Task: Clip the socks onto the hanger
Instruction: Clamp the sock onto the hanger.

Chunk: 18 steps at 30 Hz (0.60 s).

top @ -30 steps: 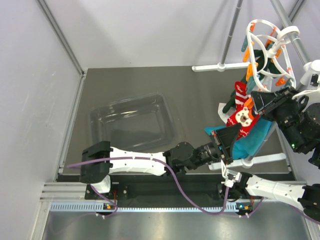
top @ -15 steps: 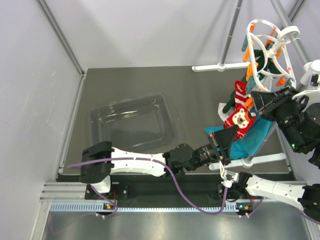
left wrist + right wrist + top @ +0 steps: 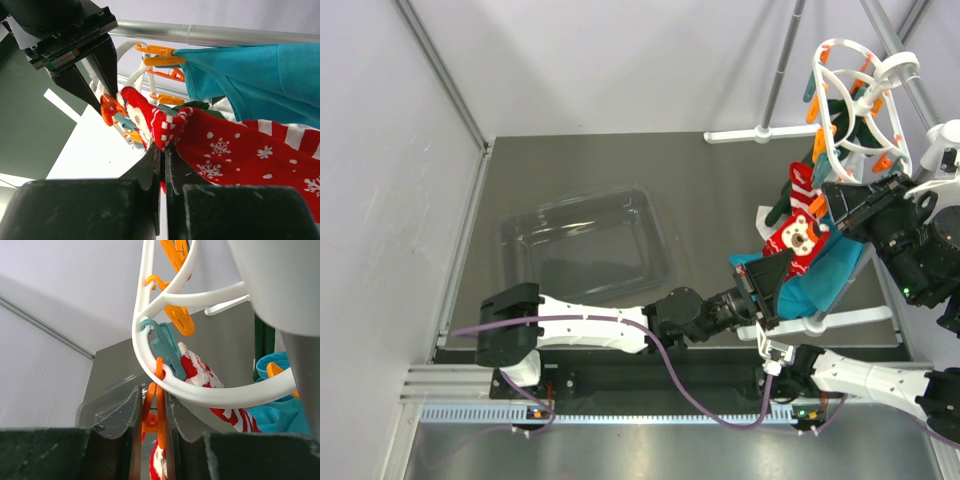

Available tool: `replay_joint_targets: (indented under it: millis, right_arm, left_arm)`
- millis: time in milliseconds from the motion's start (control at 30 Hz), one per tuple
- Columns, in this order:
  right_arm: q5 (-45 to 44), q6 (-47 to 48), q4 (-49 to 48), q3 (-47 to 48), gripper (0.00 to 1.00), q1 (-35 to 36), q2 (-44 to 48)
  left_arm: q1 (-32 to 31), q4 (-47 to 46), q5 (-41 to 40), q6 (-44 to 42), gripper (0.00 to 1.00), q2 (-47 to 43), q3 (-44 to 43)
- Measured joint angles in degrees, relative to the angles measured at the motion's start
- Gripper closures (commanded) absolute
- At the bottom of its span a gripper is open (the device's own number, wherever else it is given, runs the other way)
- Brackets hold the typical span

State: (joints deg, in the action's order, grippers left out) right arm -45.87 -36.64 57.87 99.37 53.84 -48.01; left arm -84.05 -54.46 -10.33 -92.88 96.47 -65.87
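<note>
My left gripper (image 3: 163,152) is shut on the edge of the red Santa sock (image 3: 145,117) and holds it up under the hanger; in the top view this sock (image 3: 800,238) sits just above the gripper (image 3: 767,283). Red cloth with white snowflakes (image 3: 240,155) lies right beside it. The white round hanger (image 3: 860,90) hangs at the far right, its ring (image 3: 165,385) crossing the right wrist view. My right gripper (image 3: 156,412) is shut on an orange peg (image 3: 159,415) hanging from that ring. That peg (image 3: 107,110) and the right fingers (image 3: 87,85) are close to the sock's top.
A teal cloth (image 3: 250,75) and a dark green item (image 3: 782,205) hang from other pegs. A teal peg (image 3: 167,352) holds another red sock (image 3: 200,372). A grey rack pole (image 3: 225,36) runs above. A clear plastic tray (image 3: 585,245) lies at middle left.
My left gripper has stayed almost in place, still holding the Santa sock. The right gripper has stayed in place on the peg.
</note>
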Motion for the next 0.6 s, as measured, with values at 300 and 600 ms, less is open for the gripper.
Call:
replay_joint_targets:
  millis: [300,600]
  right_arm:
    - [0.02,0.0,0.0,0.0,1.0,0.0,0.0]
    - [0.02,0.0,0.0,0.0,1.0,0.0,0.0]
  left_arm:
    - [0.0,-0.02,0.0,-0.28,1.0,0.0,-0.02]
    - [0.0,-0.07,0.17,-0.44,1.0,0.0,-1.03]
